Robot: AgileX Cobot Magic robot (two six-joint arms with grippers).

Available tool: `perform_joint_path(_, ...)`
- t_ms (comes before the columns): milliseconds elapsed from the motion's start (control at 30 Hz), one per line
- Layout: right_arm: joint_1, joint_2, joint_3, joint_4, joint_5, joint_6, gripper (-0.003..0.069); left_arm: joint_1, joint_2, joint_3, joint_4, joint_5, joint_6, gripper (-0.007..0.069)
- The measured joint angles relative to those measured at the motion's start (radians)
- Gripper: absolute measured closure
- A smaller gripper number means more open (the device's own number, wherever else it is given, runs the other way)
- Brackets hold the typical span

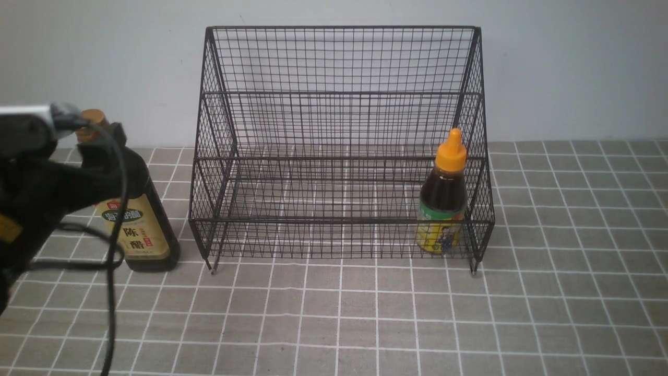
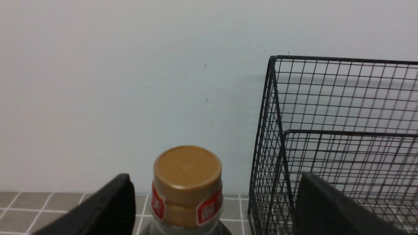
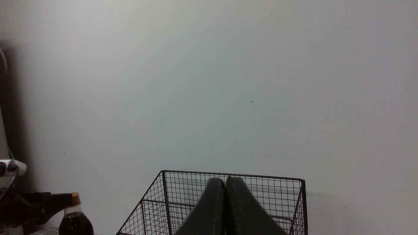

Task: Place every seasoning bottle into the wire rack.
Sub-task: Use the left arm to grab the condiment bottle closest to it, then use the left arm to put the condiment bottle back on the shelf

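The tall seasoning bottle [image 1: 142, 230], with gold cap and tan label, stands on the tiled table just left of the wire rack [image 1: 339, 57]. My left gripper [image 1: 104, 151] is at its neck. In the left wrist view the gripper [image 2: 215, 182] is open, its fingers [image 2: 111, 209] wide apart on either side of the gold cap [image 2: 187, 169], not touching it. The short seasoning bottle [image 1: 442, 203], with orange nozzle cap, stands upright in the rack's lower tier at the right end. My right gripper [image 3: 225, 180] is shut and empty, raised high before the rack [image 3: 183, 189].
The rack stands against a plain pale wall [image 1: 574, 68] on a grey tiled tabletop [image 1: 365, 324]. A black cable [image 1: 112, 292] hangs from my left arm in front of the tall bottle. The rack's left side [image 2: 274, 147] is close to my left gripper's far finger.
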Motion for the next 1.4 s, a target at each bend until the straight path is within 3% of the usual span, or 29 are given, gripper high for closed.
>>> perform_joint_path(233, 0.000, 0.000, 0.000, 0.000, 0.000, 0.000, 0.0671, 0.000, 0.167, -0.081, -0.078, -0.043, 0.030, 0.0085)
perform_joint_path(300, 0.000, 0.000, 0.000, 0.000, 0.000, 0.000, 0.0671, 0.000, 0.191, -0.098, -0.083, -0.043, 0.032, 0.0143)
perform_joint_path(400, 0.000, 0.000, 0.000, 0.000, 0.000, 0.000, 0.0671, 0.000, 0.210, -0.120, -0.071, -0.041, 0.043, 0.0322)
perform_joint_path(700, 0.000, 0.000, 0.000, 0.003, 0.001, 0.000, 0.0671, 0.000, 0.107, -0.166, -0.034, 0.127, 0.077, 0.0320)
perform_joint_path(933, 0.000, 0.000, 0.000, 0.003, 0.001, 0.000, 0.0671, -0.006, -0.039, -0.388, -0.057, 0.323, 0.142, 0.0320)
perform_joint_path(1133, 0.000, 0.000, 0.000, 0.003, 0.002, 0.010, 0.0671, -0.093, -0.027, -0.585, -0.108, 0.440, 0.152, 0.0320)
perform_joint_path(1400, 0.000, 0.000, 0.000, 0.003, 0.004, 0.015, 0.0671, -0.202, 0.115, -0.712, -0.194, 0.457, 0.183, 0.0320)
